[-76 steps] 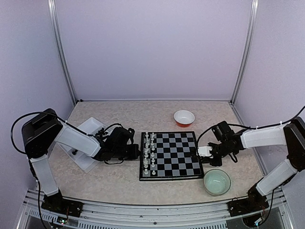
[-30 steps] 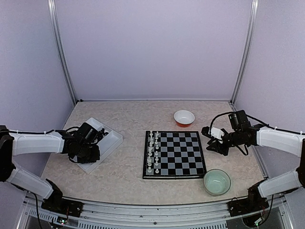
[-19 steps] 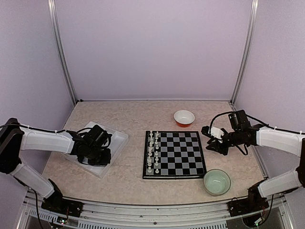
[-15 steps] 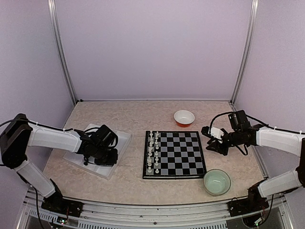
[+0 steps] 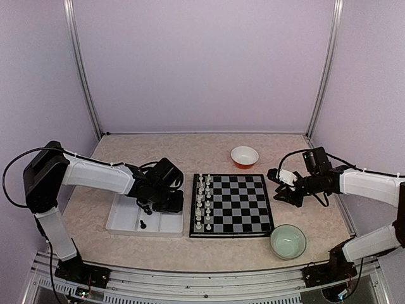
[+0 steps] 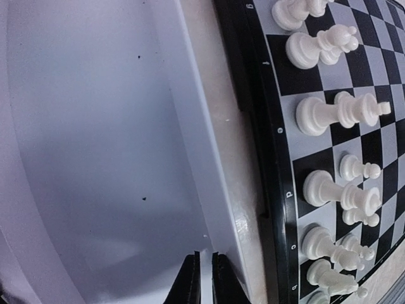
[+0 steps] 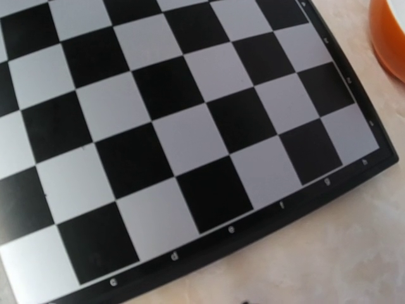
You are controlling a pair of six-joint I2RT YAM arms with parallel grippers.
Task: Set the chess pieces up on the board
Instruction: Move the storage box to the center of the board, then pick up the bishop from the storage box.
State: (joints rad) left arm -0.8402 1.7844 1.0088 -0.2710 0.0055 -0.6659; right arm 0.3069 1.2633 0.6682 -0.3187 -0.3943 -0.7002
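Left end effector (image 6: 204, 282) opens by the white tray's (image 6: 95, 126) wall (right end effector (image 5: 277, 185): cannot tell) beside the glossy checkered board (image 6: 256, 114).

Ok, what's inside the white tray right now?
At least one small black chess piece lies in the white tray, toward its near side. The left gripper and its arm cover the tray's far right part, so anything under them is hidden.

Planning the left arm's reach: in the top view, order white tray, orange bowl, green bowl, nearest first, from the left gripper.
1. white tray, at the left gripper.
2. orange bowl, past the board, far side.
3. green bowl, board's near right corner.
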